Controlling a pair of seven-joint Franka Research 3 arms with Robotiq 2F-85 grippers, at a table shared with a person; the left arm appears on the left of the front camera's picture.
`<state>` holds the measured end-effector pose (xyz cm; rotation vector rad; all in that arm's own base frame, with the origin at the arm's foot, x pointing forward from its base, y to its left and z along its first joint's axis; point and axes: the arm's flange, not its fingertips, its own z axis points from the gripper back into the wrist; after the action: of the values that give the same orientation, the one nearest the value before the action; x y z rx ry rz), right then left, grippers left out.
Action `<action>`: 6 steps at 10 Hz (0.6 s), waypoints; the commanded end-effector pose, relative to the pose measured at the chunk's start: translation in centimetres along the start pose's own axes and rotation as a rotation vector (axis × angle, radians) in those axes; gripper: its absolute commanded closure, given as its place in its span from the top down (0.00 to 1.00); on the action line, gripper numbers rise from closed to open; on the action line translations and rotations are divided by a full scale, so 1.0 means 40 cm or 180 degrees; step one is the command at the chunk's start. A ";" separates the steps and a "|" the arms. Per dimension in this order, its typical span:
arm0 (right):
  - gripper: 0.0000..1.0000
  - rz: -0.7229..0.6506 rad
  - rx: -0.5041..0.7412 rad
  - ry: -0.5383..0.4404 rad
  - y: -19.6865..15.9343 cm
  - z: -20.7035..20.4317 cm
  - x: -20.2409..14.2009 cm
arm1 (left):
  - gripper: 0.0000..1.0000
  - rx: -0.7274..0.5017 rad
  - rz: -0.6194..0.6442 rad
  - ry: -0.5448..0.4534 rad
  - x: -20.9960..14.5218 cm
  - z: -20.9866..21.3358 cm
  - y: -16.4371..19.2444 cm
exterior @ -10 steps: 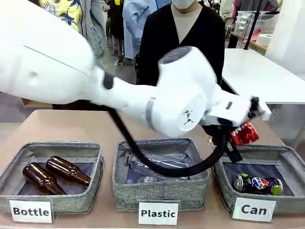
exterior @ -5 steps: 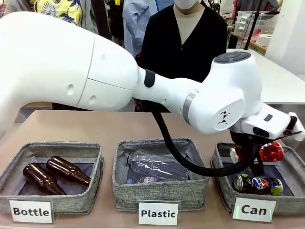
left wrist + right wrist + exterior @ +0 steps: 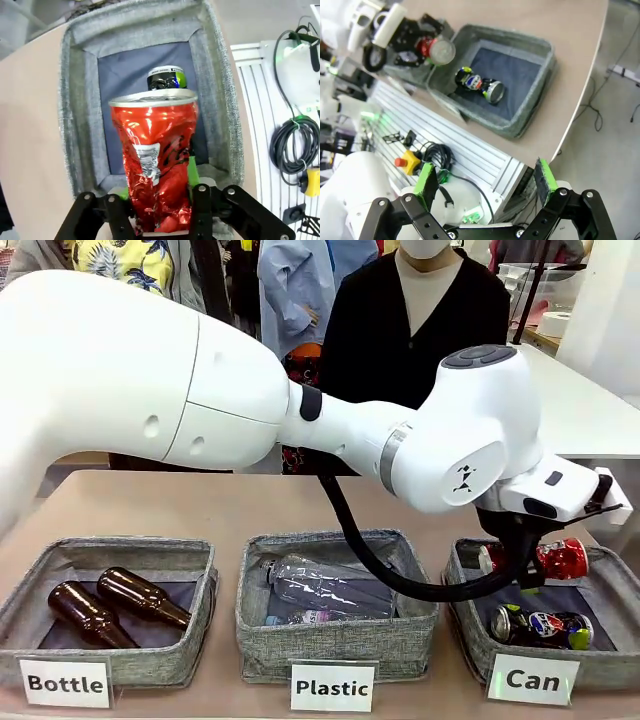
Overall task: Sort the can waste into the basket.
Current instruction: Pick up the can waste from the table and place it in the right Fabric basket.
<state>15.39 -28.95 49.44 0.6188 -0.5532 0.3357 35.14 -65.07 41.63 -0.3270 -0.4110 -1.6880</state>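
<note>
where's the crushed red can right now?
The crushed red drink can sits between the left gripper fingers, above the grey woven "Can" basket at front-view right, over the black crushed can lying inside.

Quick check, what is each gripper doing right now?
Left gripper: red can sits between its fingers above the Can basket; grip or release cannot be told.
Right gripper: open, empty.
</note>
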 end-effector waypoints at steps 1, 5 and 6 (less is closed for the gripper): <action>1.00 -0.0061 -0.0037 -0.0028 -0.001 0.004 0.010 | 1.00 0.0011 0.0028 -0.0109 -0.003 0.035 -0.029; 1.00 -0.0061 -0.0037 -0.0028 -0.001 0.004 0.010 | 1.00 -0.0127 0.0014 -0.0357 -0.036 0.131 -0.056; 1.00 -0.0061 -0.0037 -0.0028 -0.001 0.004 0.010 | 1.00 -0.0159 0.0064 -0.0464 -0.050 0.182 -0.066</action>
<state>15.38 -28.97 49.44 0.6186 -0.5536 0.3349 33.66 -63.13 46.27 -0.4383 -0.4579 -1.6612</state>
